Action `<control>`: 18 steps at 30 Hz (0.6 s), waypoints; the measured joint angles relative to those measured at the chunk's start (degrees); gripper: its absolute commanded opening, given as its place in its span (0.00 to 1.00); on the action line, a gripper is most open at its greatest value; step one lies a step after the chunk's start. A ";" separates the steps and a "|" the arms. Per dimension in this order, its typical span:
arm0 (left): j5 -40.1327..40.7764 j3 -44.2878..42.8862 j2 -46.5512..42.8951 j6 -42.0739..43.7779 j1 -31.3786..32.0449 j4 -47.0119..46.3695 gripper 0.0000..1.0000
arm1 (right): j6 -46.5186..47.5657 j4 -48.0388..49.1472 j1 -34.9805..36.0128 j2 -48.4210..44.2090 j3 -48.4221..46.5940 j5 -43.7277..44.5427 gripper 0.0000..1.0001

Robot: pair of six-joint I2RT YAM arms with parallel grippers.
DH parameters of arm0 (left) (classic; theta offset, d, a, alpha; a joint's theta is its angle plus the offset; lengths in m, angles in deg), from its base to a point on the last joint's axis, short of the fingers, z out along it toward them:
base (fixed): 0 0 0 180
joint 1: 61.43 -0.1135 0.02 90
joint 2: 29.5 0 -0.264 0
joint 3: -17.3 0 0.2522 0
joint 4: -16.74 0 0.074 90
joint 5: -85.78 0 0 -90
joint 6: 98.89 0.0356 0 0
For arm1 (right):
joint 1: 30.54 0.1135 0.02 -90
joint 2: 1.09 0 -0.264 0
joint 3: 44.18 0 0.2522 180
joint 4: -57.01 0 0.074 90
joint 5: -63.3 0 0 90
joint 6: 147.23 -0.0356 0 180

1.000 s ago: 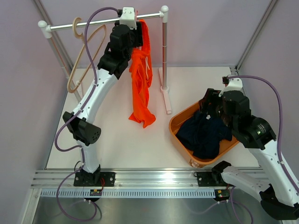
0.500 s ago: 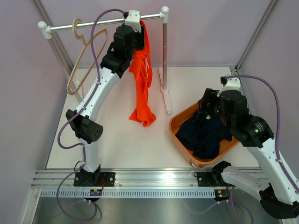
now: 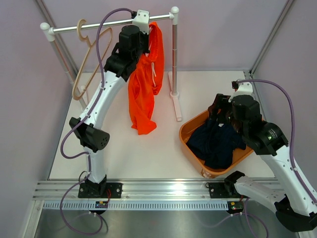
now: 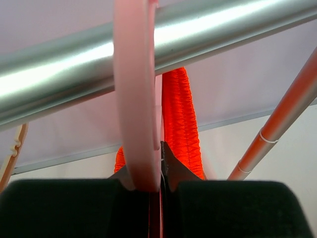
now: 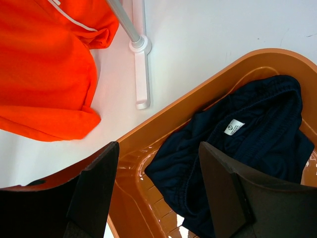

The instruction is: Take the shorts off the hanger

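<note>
Up at the far rail (image 3: pixel 67 28), our left hand (image 4: pixel 157 173) is pressed together, pinching the orange shorts (image 3: pixel 141 94) just beside the pink hanger (image 4: pixel 134 99); they dangle above the table (image 3: pixel 148 153). Our right hand (image 5: pixel 158 191) hovers spread over the navy shorts (image 5: pixel 237 148), which lie in the orange basket (image 3: pixel 184 136) on the right.

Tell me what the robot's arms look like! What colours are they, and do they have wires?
The left arm and the right arm are both made of smooth white tube-like pieces joined by chunky black joints. A thin purple cable loops along each one. Their black bases are bolted to a silver rail. Each gripper ends in two flat black fingers.
</note>
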 measured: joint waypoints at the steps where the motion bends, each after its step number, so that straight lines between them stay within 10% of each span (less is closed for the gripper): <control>1: -0.15 -0.09 0.00 0.20 -0.04 0.04 0.00 | 0.00 0.00 0.00 0.02 0.02 -0.13 0.74; 18: -4.48 -0.17 -2.23 2.84 -0.79 0.90 0.00 | 0.02 1.31 0.00 0.17 1.20 -0.42 0.74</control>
